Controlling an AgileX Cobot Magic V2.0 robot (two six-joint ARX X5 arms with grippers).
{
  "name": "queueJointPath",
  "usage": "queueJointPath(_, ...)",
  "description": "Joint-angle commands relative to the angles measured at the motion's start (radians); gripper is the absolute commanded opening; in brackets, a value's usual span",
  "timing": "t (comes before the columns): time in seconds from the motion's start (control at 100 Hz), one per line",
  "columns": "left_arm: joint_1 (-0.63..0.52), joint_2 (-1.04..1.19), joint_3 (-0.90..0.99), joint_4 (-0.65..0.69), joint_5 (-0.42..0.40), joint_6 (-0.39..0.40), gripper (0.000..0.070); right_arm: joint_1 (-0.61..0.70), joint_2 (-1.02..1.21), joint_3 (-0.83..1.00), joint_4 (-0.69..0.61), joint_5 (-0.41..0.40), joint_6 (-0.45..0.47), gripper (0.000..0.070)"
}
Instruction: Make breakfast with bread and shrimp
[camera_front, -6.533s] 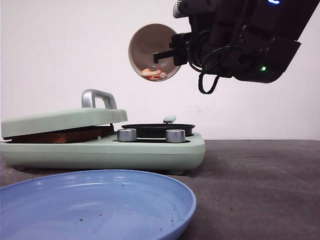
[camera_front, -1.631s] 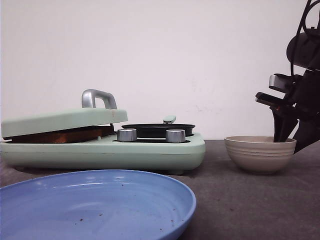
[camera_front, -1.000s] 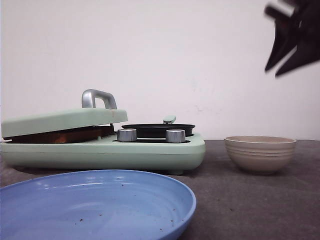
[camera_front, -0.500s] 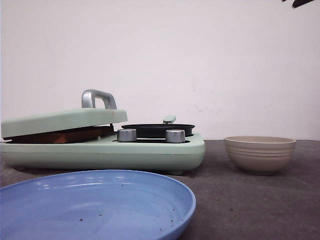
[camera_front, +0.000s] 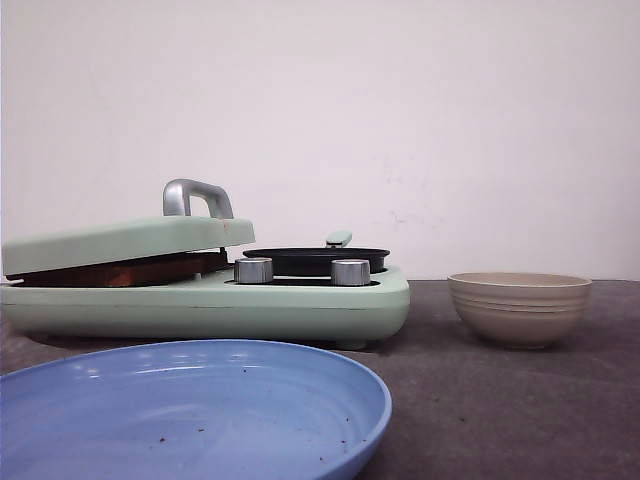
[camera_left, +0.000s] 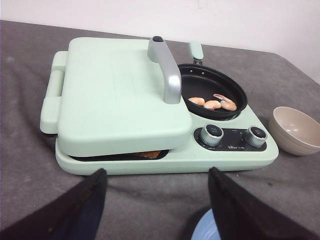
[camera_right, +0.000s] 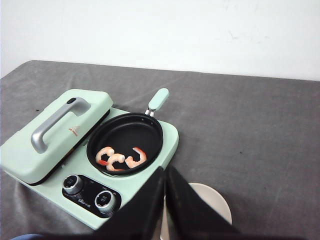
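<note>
Three curled orange-pink shrimp (camera_right: 121, 157) lie in the black pan (camera_right: 125, 142) of the mint-green cooker (camera_front: 300, 300); they also show in the left wrist view (camera_left: 216, 102). The bread shows only as a brown edge (camera_left: 147, 154) under the cooker's closed lid (camera_left: 115, 95), and as a brown strip (camera_front: 120, 272) in the front view. My left gripper (camera_left: 157, 175) is open and empty, in front of the cooker. My right gripper (camera_right: 165, 172) is shut and empty, high above the beige bowl (camera_right: 215, 202).
The empty beige ribbed bowl (camera_front: 520, 307) stands to the right of the cooker. A blue plate (camera_front: 190, 410) lies at the front. Two silver knobs (camera_front: 300, 271) sit on the cooker's front. The pan handle (camera_right: 158, 100) points toward the back wall.
My right gripper tipped the shrimp out of the bowl over the pan, set the bowl down right of the cooker, let go and rose out of the front view.
</note>
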Motion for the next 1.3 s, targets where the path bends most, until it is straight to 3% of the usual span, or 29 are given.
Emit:
queueJointPath(0.0,-0.001,0.005,0.005,0.016,-0.001,-0.007,0.0352,0.012,-0.005,0.019,0.02,0.001,-0.013,0.0)
queueJointPath(0.18,-0.001,0.004,0.006,0.049,-0.001,-0.017,0.0332,0.035,-0.03,-0.011,0.069,0.0,-0.026,0.0)
queueJointPath(0.28,-0.001,0.004,0.006,0.061,0.003,-0.017,0.0199,0.055,-0.07,-0.068,0.132,-0.003,-0.025,0.0)
queueJointPath(0.39,-0.001,0.004,0.006,0.061,0.006,-0.018,0.0,0.081,-0.138,-0.165,0.205,0.002,-0.013,0.0)
queueJointPath(0.6,-0.001,0.003,0.006,0.053,0.008,-0.043,0.0,0.108,-0.29,-0.403,0.252,0.029,-0.006,0.0)
queueJointPath(0.77,-0.001,-0.029,0.005,0.077,0.001,-0.08,0.0,0.109,-0.378,-0.573,0.301,0.052,0.064,0.0)
queueJointPath(0.94,-0.001,-0.093,-0.003,0.072,-0.052,-0.095,0.0,0.112,-0.412,-0.658,0.318,0.077,0.106,0.0)
queueJointPath(1.29,-0.001,-0.233,-0.07,-0.031,-0.103,-0.149,0.0,0.114,-0.571,-0.791,0.327,0.082,0.093,0.0)
